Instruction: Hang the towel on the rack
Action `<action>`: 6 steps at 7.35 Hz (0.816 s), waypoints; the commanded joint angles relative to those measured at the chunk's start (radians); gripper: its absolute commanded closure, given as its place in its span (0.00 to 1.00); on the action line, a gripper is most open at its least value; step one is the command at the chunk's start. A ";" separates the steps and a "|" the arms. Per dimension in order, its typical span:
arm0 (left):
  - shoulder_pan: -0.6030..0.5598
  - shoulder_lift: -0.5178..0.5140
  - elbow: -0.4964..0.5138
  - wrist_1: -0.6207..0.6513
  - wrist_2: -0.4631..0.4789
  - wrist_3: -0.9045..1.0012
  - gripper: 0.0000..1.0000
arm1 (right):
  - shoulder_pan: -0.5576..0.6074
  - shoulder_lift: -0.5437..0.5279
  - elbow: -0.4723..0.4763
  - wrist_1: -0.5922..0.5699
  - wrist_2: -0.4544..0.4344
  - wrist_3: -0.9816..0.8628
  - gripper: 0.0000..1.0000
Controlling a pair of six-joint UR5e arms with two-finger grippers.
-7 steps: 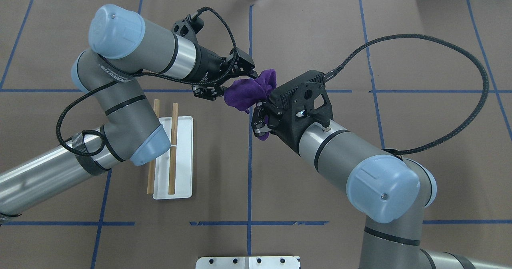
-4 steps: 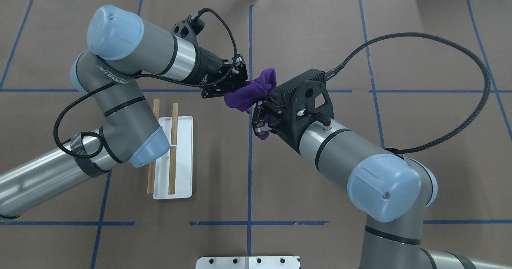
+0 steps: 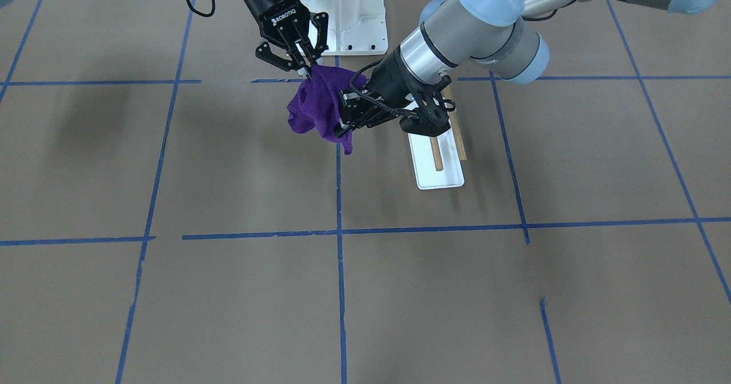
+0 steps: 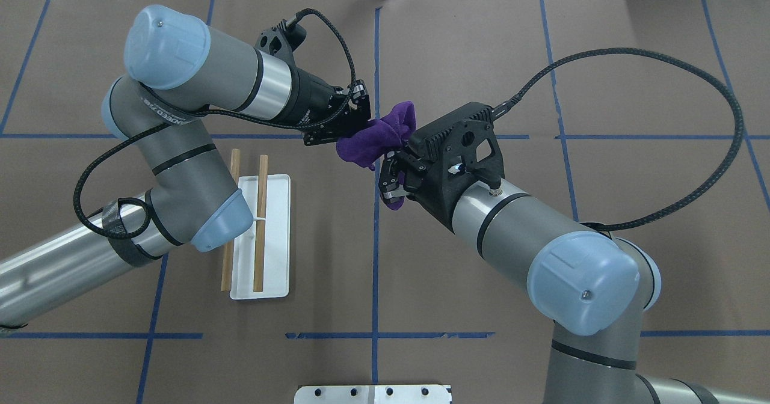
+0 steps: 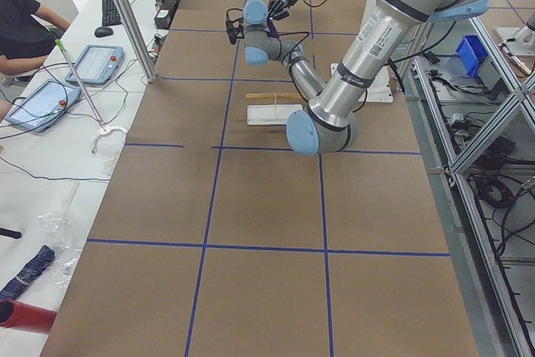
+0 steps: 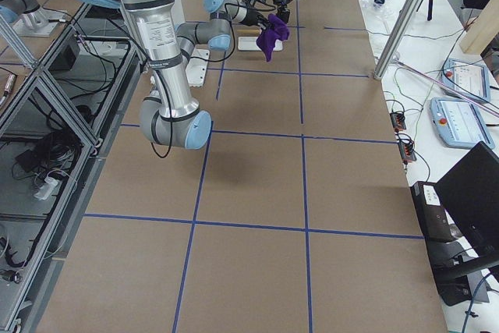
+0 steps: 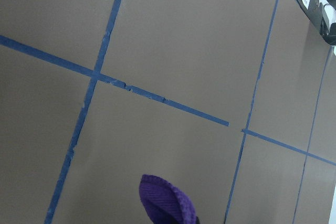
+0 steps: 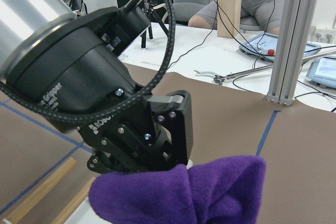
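Both grippers clamp the soft purple towel (image 4: 376, 136), bunched in the air: right gripper (image 3: 306, 71) on its top, left gripper (image 4: 359, 122) on its side. You find the rack (image 4: 277, 235) to the robot's left, nearer the left gripper, its smooth wooden dowels (image 4: 260, 223) running away from the robot.

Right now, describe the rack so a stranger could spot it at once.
On the brown table, look beneath the blue elbow cap of the left arm. The rack stands there: a flat white base carrying two parallel wooden dowels, the only wood on the table.
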 commanded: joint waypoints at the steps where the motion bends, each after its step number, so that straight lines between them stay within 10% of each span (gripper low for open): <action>1: -0.007 0.001 -0.014 0.001 0.000 -0.001 1.00 | 0.004 -0.056 0.068 -0.012 0.030 0.000 0.00; 6: -0.026 0.007 -0.075 0.012 0.005 -0.002 1.00 | 0.110 -0.577 0.376 -0.108 0.325 -0.007 0.00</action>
